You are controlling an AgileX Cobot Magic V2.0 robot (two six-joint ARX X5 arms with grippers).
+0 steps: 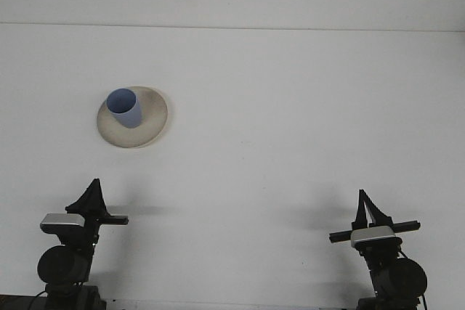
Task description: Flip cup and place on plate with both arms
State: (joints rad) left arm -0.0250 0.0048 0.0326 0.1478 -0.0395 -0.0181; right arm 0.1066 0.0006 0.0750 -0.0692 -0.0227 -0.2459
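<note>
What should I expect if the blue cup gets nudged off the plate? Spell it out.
The blue cup stands upright, mouth up, on the plate. It looks tall and narrow, so a push near its rim would probably tip it. Its round wall suggests it would roll once down. It appears thin and empty, so likely light.

Blue cup (pixel 124 107), beige speckled plate (pixel 149 125), plain white table (pixel 290 121), black tools with silver bands
</note>
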